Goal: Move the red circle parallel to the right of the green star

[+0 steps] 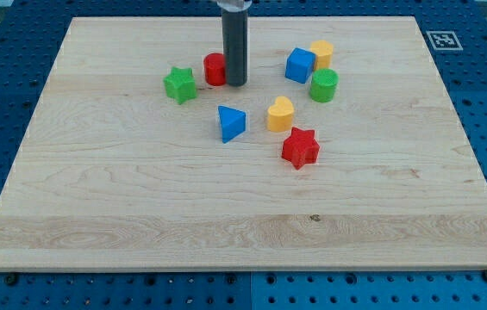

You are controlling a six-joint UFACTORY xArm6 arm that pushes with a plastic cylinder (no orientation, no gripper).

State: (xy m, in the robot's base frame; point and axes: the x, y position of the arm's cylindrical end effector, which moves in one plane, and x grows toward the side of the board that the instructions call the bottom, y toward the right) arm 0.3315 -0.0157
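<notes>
Near the view's top of the wooden board, the dark rod comes straight down; the rod's tip sits right against the view's right side of the red circle; it looks like they touch. It has no hand at all, so nothing spreads or pinches; the rod is just a stick that pushes.

On the view's left of the red circle, just beside it, sits the green star; the star is a little lower in the view, so the two look nearly lined up already.

What could go wrong; the rod is on the far side from the star, so one more push to the view's left might bump the circle into the star and knock the star away; then the line would be lost. A push off the middle could make the round block roll aside, too.

Other blocks wait apart; a blue triangle, a yellow heart, a red star, a blue cube, a yellow block and a green cylinder.
</notes>
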